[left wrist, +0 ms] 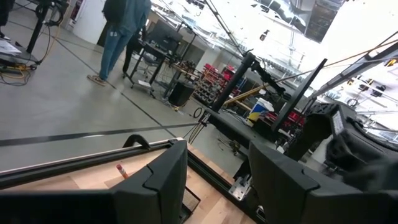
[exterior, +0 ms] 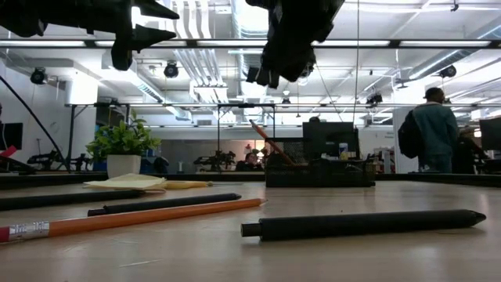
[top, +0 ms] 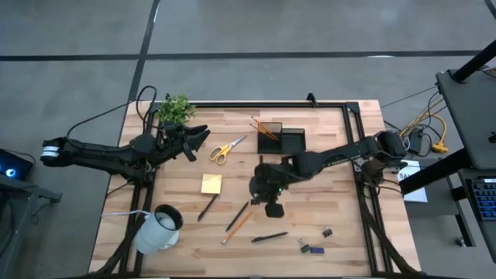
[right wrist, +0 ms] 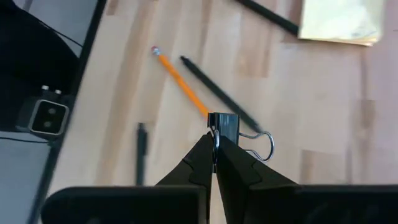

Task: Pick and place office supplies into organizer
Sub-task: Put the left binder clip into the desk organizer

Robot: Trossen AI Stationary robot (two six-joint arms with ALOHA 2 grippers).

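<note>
While the arms hung above the table:
Right gripper [right wrist: 214, 146]: clamped on a black binder clip [right wrist: 225, 127] (wire handles sticking out sideways), held over the pencil [right wrist: 180, 79] and pen [right wrist: 219, 93].
Right arm: reached in to mid-table, just in front of the organizer [top: 280, 140].
Left gripper [top: 198, 142]: fingers apart, empty, beside the scissors [top: 225, 149].

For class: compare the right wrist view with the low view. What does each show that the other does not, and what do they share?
Only the right wrist view: the right gripper shut on a black binder clip, its wire handle sticking out sideways above the table.

Only the low view: the organizer with a pencil leaning out, the plant, and a person standing in the room behind.

Both: the orange pencil beside a dark pen, another dark pen, and the yellow sticky pad.
</note>
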